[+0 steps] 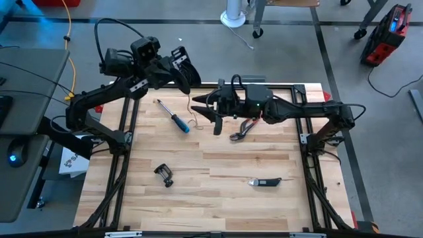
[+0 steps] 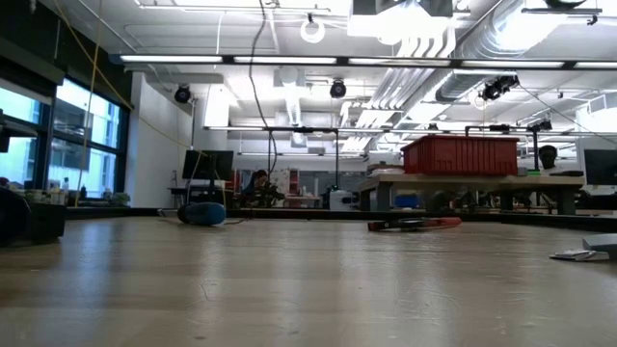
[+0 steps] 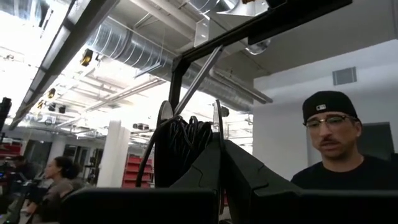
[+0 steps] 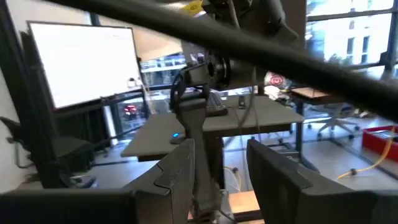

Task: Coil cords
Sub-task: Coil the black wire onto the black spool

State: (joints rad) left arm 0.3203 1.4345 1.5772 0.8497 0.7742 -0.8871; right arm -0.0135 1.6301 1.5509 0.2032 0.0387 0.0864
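Above table's far edge: left gripper [image 1: 185, 66] fingers clamped on reel [image 3: 185, 148] (cord wound); right gripper [image 1: 217, 123] fingers apart.

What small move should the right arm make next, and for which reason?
Probably the right pincer, open above the table, should move toward the loose cord and close on it. The left pincer holds the reel raised and partly wound. The thin cord hangs from it down to the table, so it seems to need guiding.
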